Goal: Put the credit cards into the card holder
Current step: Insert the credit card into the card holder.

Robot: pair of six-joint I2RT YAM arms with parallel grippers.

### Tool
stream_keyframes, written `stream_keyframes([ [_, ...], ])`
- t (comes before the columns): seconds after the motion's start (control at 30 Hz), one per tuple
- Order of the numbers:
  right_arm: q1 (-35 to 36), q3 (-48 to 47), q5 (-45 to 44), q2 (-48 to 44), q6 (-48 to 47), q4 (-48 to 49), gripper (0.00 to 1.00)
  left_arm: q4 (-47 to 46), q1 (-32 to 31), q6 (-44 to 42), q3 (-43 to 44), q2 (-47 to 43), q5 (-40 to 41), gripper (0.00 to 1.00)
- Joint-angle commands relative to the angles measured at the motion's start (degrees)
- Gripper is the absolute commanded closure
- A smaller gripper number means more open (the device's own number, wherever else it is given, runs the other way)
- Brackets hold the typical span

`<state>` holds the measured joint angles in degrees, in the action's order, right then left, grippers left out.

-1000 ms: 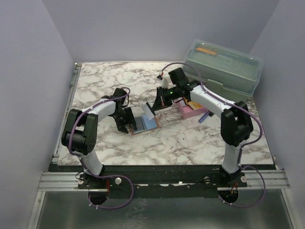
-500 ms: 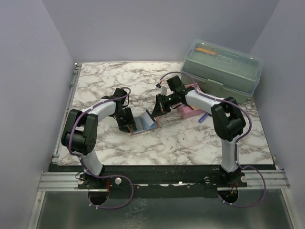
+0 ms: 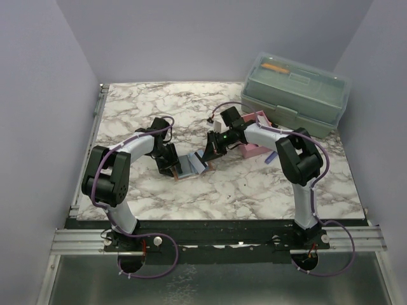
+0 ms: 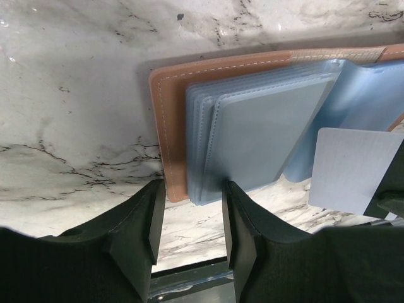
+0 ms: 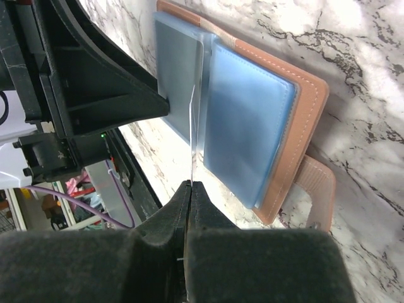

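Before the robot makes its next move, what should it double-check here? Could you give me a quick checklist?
1. Grip on the grey-white card: ok, right fingers closed on it.
2. The card holder open, blue sleeves exposed: ok.
3. The left fingers steadying the holder: cannot tell; they are spread at its edge.
4. Card lined up with a sleeve mouth: cannot tell; its edge points at the fold.
5. Card inside a sleeve: not ok, not yet.

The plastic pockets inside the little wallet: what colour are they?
The pockets are translucent pale blue, inside the tan card holder; clearest in left wrist view.
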<state>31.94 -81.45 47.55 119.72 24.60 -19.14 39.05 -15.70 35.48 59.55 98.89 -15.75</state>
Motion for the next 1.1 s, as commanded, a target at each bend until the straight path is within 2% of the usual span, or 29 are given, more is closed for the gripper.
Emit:
stream_keyframes([
  [0.0,0.6,0.6,1.6,2.2,0.1,1.9,1.00,0.9,0.4,-1.4,-1.9,0.7,3.4,0.54],
  [0.57,0.9,2.0,-0.4,-2.8,0.9,3.6,1.00,0.9,0.4,-1.7,-1.7,0.9,3.0,0.55],
  [1.07,1.5,0.9,1.3,1.9,1.2,4.2,1.00,0.9,0.4,-2.3,-1.1,1.8,2.4,0.55],
])
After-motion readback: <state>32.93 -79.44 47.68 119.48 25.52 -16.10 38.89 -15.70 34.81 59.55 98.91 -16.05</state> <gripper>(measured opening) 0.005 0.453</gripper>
